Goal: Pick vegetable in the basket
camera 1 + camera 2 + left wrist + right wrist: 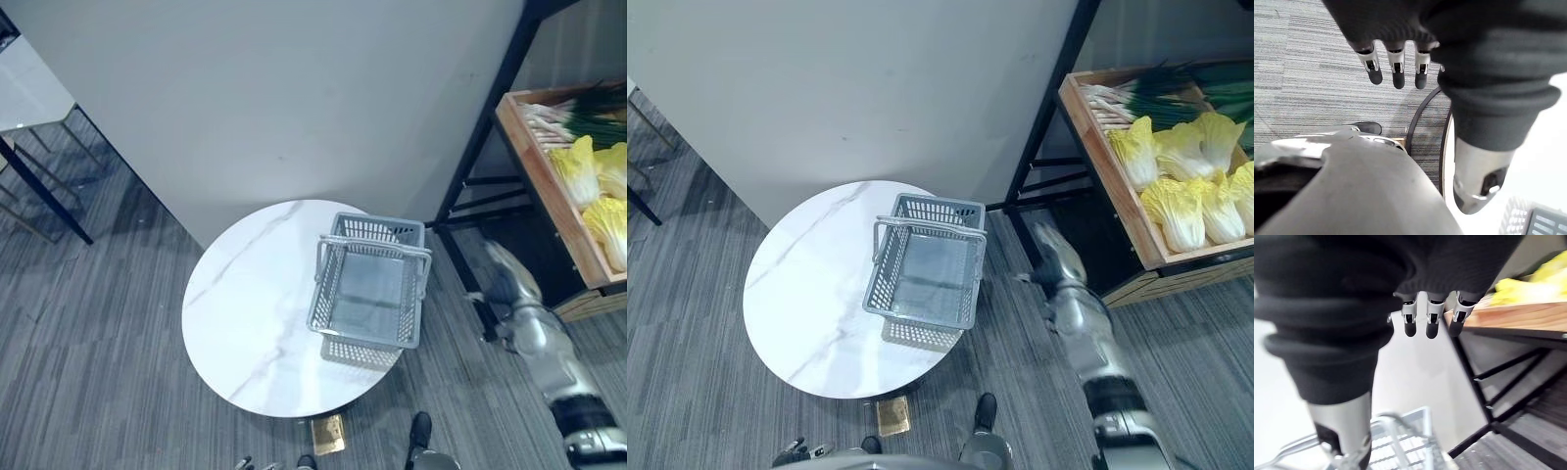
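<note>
My left hand (1397, 68) hangs over the carpet (1312, 73), fingers straight and empty. The grey basket (326, 286) sits empty on the 3 o'clock side of the round marble table (245, 304). At the basket's 3 o'clock, my right hand (1058, 264) is relaxed, holding nothing. At 2 o'clock, cabbages (1176, 206) lie in a wooden crate (1117, 191).

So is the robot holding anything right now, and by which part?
Nothing. The right hand and left hand both have straight, empty fingers; the basket sits empty on the table.
</note>
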Motion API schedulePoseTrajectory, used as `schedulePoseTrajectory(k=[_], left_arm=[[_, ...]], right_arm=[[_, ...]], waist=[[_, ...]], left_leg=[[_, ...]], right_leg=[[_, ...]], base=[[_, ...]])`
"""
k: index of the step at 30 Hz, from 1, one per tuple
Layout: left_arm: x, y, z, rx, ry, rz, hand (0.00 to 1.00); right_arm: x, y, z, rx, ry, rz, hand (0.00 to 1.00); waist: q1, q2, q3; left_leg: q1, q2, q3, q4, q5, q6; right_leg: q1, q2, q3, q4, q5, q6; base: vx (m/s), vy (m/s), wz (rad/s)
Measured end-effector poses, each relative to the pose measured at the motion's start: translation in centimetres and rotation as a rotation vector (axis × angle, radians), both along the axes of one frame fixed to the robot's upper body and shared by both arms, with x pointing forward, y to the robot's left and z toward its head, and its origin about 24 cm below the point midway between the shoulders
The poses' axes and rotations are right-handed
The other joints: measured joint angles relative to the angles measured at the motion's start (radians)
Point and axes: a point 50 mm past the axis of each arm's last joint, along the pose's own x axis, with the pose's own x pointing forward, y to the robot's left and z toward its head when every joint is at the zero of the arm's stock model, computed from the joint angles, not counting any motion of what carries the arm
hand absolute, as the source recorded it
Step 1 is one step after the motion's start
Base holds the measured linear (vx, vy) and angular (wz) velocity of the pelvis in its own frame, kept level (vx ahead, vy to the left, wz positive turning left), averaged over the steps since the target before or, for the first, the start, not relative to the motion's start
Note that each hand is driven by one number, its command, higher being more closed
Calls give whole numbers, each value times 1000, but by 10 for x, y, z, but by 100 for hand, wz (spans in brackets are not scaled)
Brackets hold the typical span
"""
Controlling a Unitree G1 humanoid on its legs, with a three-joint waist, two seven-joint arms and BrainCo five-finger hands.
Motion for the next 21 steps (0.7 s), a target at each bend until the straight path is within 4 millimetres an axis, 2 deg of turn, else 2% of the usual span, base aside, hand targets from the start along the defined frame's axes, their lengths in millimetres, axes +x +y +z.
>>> schedulePoseTrajectory(k=[4, 7, 10, 21], left_arm=[[9, 3, 2, 3, -25, -4, 0], [13, 3, 3, -4, -36, 17, 0], [14, 3, 3, -13, -47, 62, 0], [23, 3, 5, 3, -84, 74, 0]], right_arm=[[22, 45, 22, -108, -17, 225, 0], [36, 59, 30, -161, -4, 281, 0], [43, 60, 38, -176, -12, 280, 0], [70, 41, 54, -225, -7, 127, 0]], waist=[[32, -17, 37], [55, -21, 56], [68, -23, 70], [68, -24, 133]], left_leg=[[-15, -9, -27, 20, 0, 1], [-37, -12, -52, 32, 1, 2], [-45, -12, -60, 35, 2, 3], [-86, -14, -85, 54, 6, 9]], right_leg=[[1, -13, -19, 0, 4, 1], [1, -18, -36, 0, 6, -1], [0, -20, -43, 0, 8, -3], [-19, -23, -61, 0, 13, -8]], base=[[-9, 8, 14], [-27, -3, 24], [-26, -13, 11], [-13, -9, 5]])
